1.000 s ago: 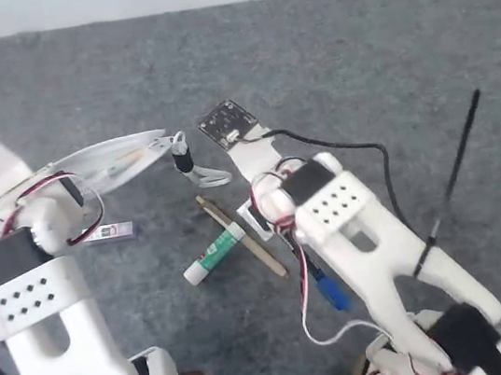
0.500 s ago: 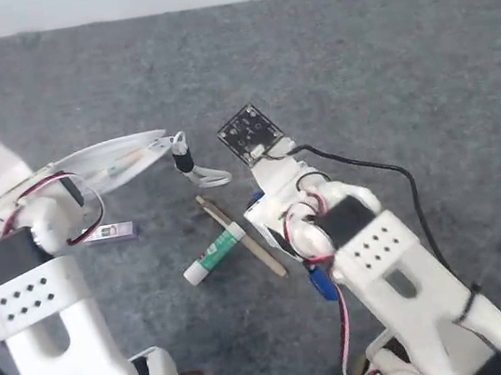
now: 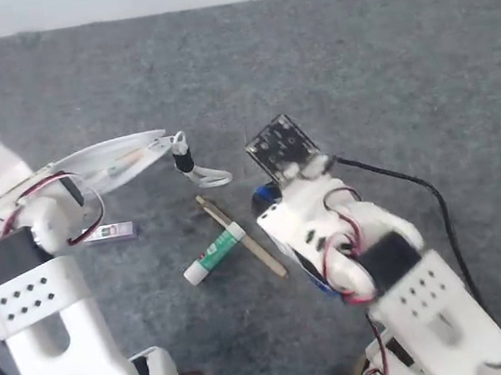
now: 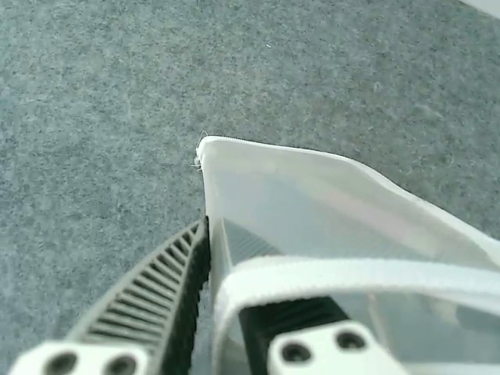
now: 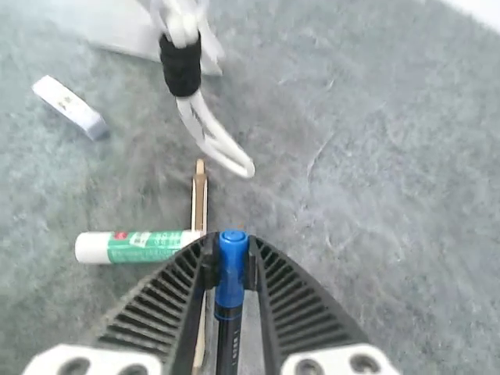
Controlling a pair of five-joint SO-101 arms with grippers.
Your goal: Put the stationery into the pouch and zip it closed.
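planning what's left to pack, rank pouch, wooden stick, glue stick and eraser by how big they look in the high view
1. pouch
2. wooden stick and glue stick, too close to rank: the first is longer, the second thicker
3. eraser, smallest, though partly hidden

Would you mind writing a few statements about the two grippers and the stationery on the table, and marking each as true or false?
1. The right gripper is shut on a blue pen. True.
2. The wooden pencil stands upright. False: it lies flat on the table.
3. The left gripper clamps the edge of the pouch. True.
4. The glue stick is inside the pouch. False: it lies on the table next to the wooden pencil.
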